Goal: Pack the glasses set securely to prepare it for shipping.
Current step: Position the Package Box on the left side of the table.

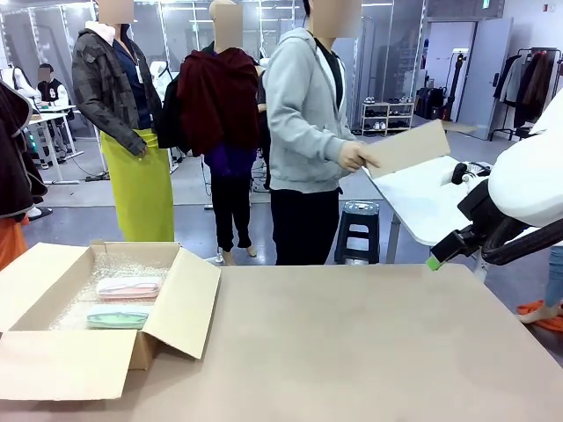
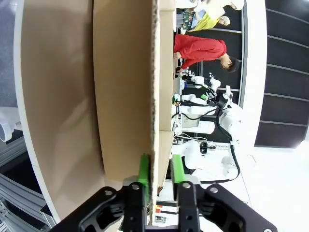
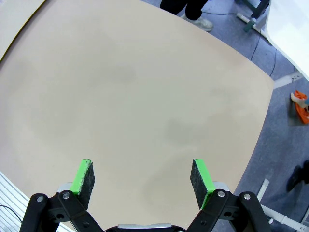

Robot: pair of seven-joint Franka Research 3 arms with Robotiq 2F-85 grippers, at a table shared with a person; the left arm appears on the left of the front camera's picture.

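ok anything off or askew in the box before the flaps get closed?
Nothing stands out. The pink case and mint case lie flat, side by side on bubble wrap in the open cardboard box. Left gripper straddles a flap edge.

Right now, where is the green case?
In the front view, the green case lies on bubble wrap in the open box at the table's left, just nearer than the pink case.

- The surface (image 1: 369,343) is a plain tan top with a rounded far edge.
- The floor (image 1: 79,220) beyond it is grey and smooth.
- A white table (image 1: 422,207) stands at the right, with a small dark step stool (image 1: 358,230) just beside its leg.
- A low metal shelf rack (image 1: 387,116) stands farther back, near a grey door (image 1: 479,75).
- A clothes rack (image 1: 528,83) with dark garments stands at the far right.
- Glass partitions (image 1: 176,35) line the back.
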